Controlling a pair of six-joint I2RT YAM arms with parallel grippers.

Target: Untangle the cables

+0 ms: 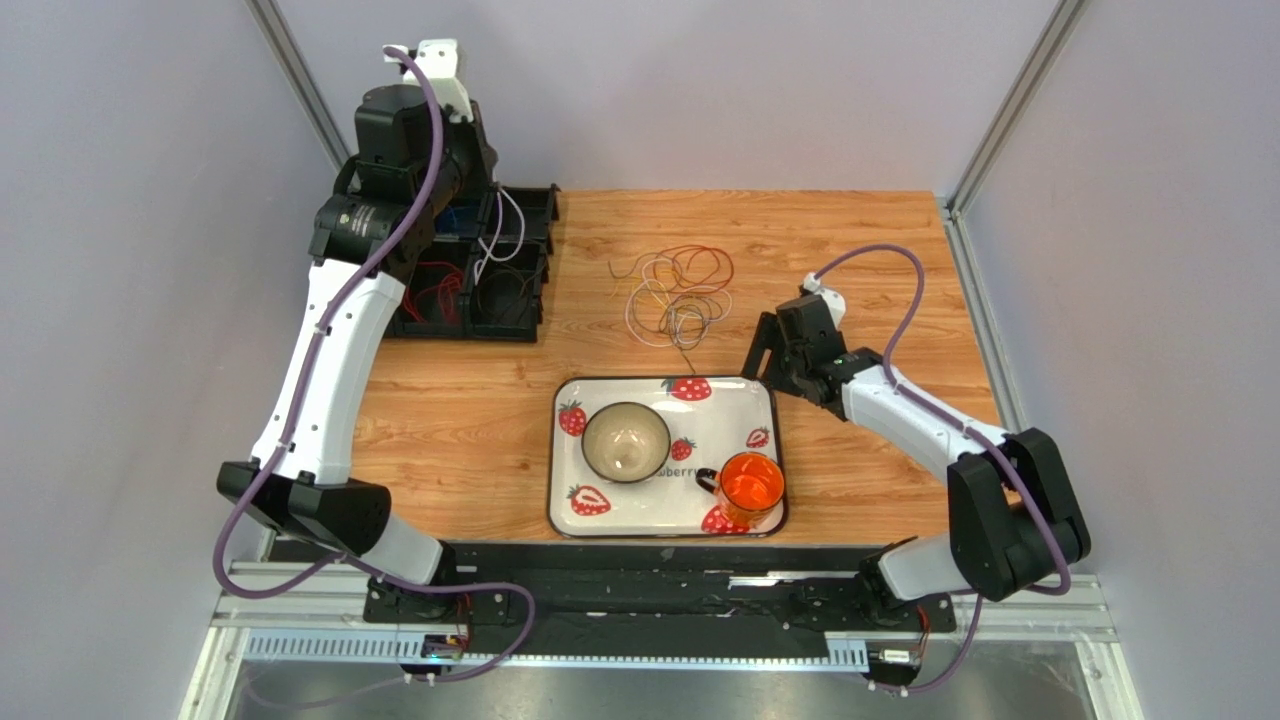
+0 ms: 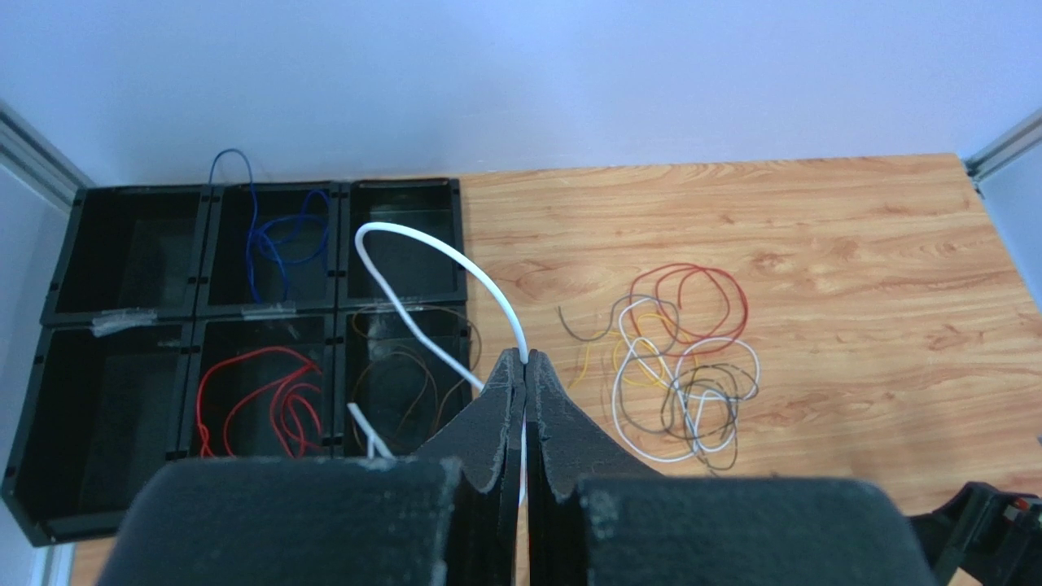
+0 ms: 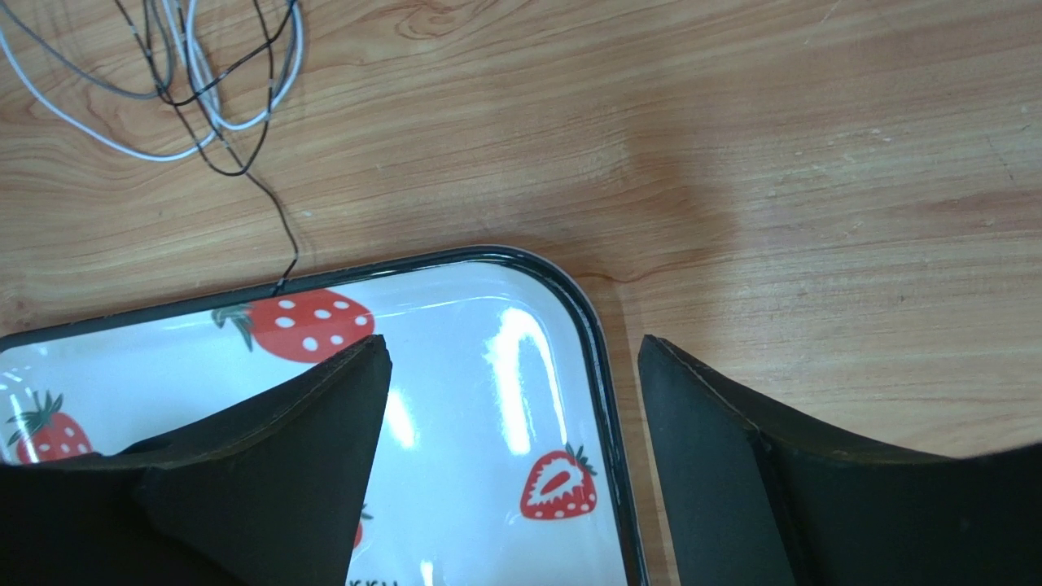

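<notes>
A tangle of thin cables (image 1: 681, 291) in red, white, yellow and dark colours lies on the wooden table; it also shows in the left wrist view (image 2: 679, 354). My left gripper (image 2: 526, 364) is shut on a white cable (image 2: 434, 259), held above the black compartment box (image 2: 73, 403). The cable arcs up over the box and its loose end hangs lower left. My right gripper (image 3: 508, 354) is open and empty, over the far right corner of the strawberry tray (image 3: 596, 330). White and dark cable loops (image 3: 202, 86) lie beyond it.
The black box (image 1: 519, 308) holds a blue cable (image 2: 279, 238), red cables (image 2: 259, 397) and a thin brownish cable (image 2: 410, 372) in separate compartments. The tray (image 1: 766, 393) carries a bowl (image 1: 627, 440) and an orange cup (image 1: 750, 486).
</notes>
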